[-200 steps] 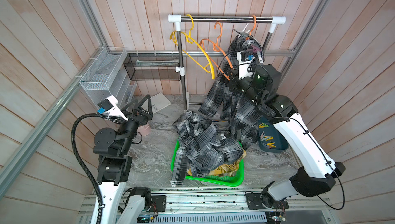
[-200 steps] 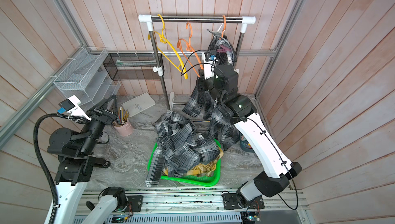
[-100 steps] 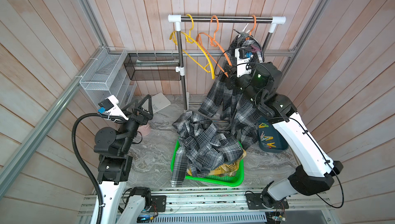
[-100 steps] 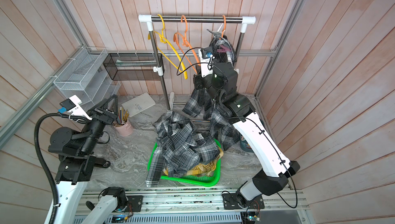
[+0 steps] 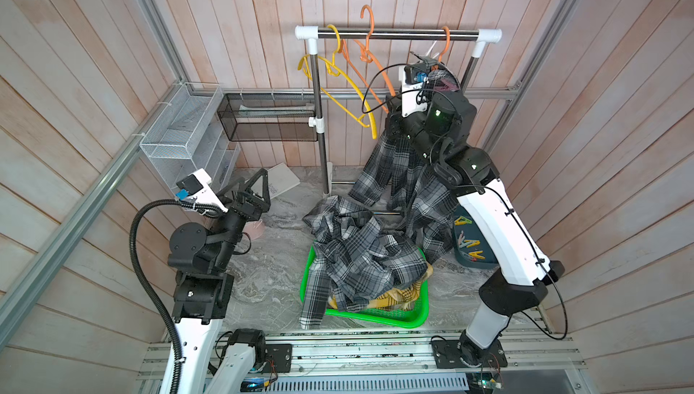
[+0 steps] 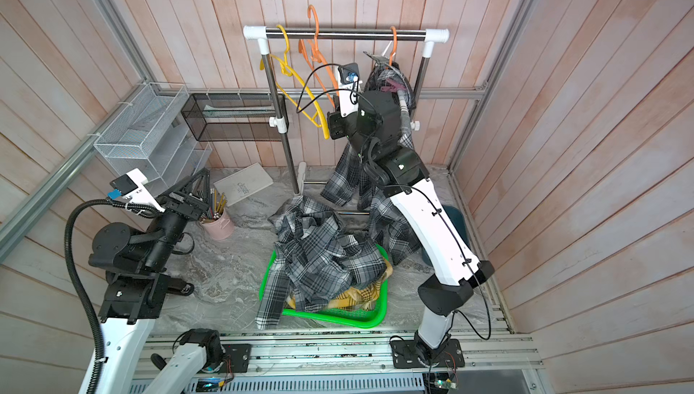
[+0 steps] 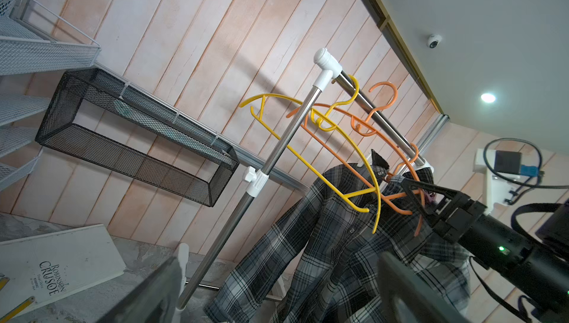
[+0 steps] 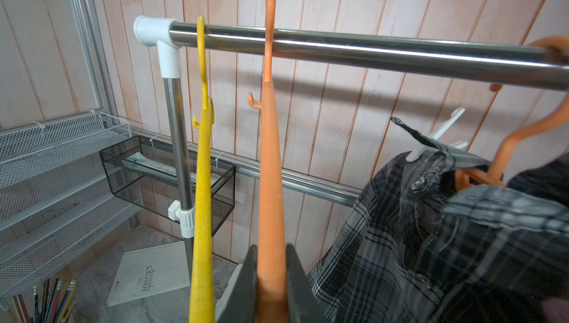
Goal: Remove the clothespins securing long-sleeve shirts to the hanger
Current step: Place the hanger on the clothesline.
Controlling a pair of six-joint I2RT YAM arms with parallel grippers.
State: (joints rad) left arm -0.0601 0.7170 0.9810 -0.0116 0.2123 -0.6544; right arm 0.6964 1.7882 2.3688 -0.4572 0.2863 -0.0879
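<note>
- Right hand point(image 8: 271, 278), raised at the far right by the clothes rail point(image 5: 405, 33), is clamped narrowly on an empty orange hanger point(image 8: 269, 167), whose hook stands up past the rail.
- Left hand point(image 5: 257, 189) hovers high at the left, fingers spread wide, holding nothing.
- One grey checked shirt point(image 5: 398, 170) hangs from a second orange hanger point(image 5: 445, 41) at the right end of the rail, just beside the right hand. A mauve-pink clothespin point(image 5: 447, 86) is clipped near its top and a white clothespin point(image 8: 437, 136) sits at its collar.
- Another grey checked shirt point(image 5: 360, 257) is heaped over a green basket point(image 5: 375, 322) on the counter point(image 5: 270, 275), with a yellow plaid shirt point(image 5: 398, 294) beneath it.
- Yellow clothespins point(image 5: 469, 242) lie in a dark tub point(image 5: 477, 262) at the right, partly hidden behind the right arm.
- An empty yellow hanger point(image 5: 349, 80) hangs on the rail, left of the empty orange hanger.
</note>
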